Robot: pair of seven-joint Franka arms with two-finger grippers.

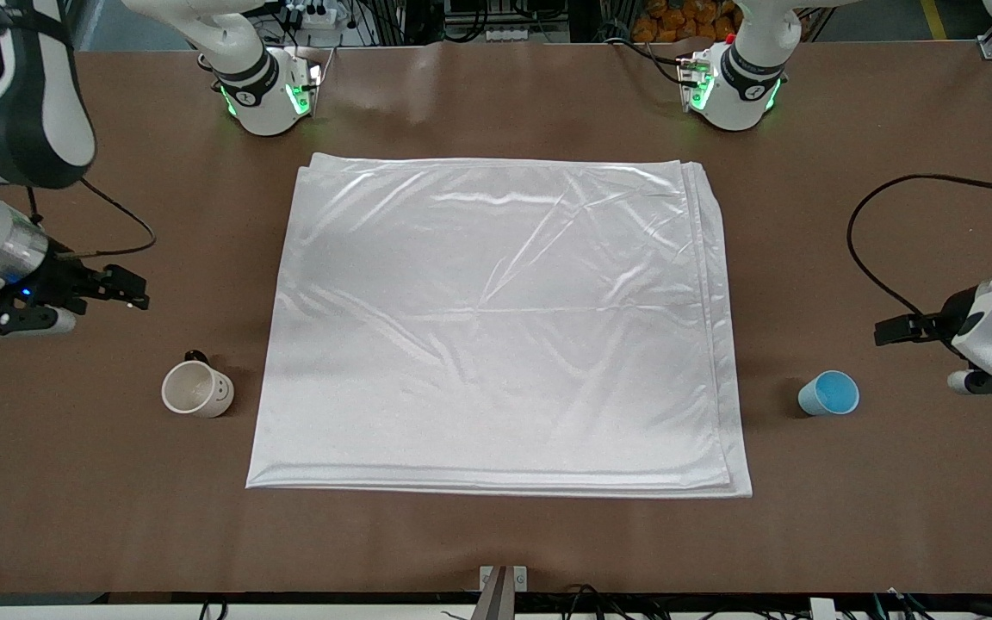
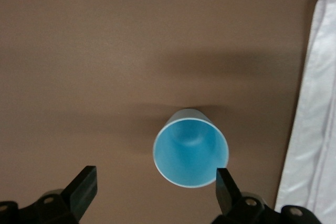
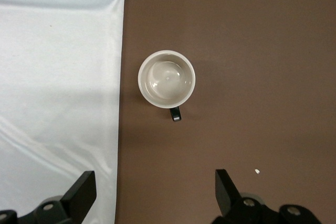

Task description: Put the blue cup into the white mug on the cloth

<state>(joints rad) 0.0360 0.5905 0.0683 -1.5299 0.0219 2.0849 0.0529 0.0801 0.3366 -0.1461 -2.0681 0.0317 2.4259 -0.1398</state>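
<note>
While both tools hang spread over bare table [image 1: 496,534], nothing is held. Nearest the front camera, the cloth's [image 1: 496,327] layered edge runs across the middle; the cloth is a shiny white sheet, creased, folded to a rough square.

Beside it, toward the right arm's end, stands the mug [image 1: 196,389], upright on the table just off the cloth: cream-white, a faint smiley on its side, small black handle, nothing inside. Toward the left arm's end stands the cup [image 1: 829,393], light blue, tapered, no handle, upright, near the cloth but apart from it.

Over the table by the mug is the right tool [image 1: 121,291], fingers apart. Over the table by the cup is the left tool [image 1: 896,331], fingers [image 2: 81,188] apart too, the cup [image 2: 191,148] showing between them below.
</note>
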